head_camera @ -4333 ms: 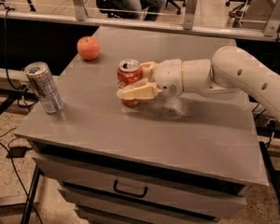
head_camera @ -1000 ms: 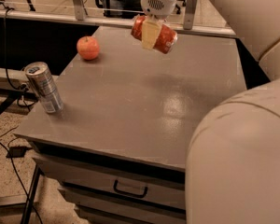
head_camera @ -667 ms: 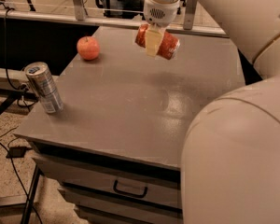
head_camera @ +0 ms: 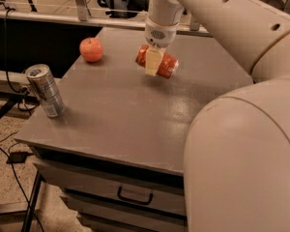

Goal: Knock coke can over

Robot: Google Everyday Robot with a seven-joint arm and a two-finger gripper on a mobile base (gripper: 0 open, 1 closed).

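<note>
Up in the top centre of the frame, the gripper points straight down from the wrist and is clamped on the coke can. One cream finger crosses the can's middle, with red showing on either side of it. The can lies on its side, long axis running left to right and dipping a little toward the right. It's low over the far middle of the grey table — whether it actually touches the surface, I cannot tell.

Out from the wrist, the pale arm sweeps to the upper right, and a big rounded segment of it fills the lower right corner.

To the left of the can, well apart, a red apple sits near the table's far left edge. Further down on the left, a silver can stands upright by the near left corner. Below the tabletop — at bottom centre — a drawer handle shows.
</note>
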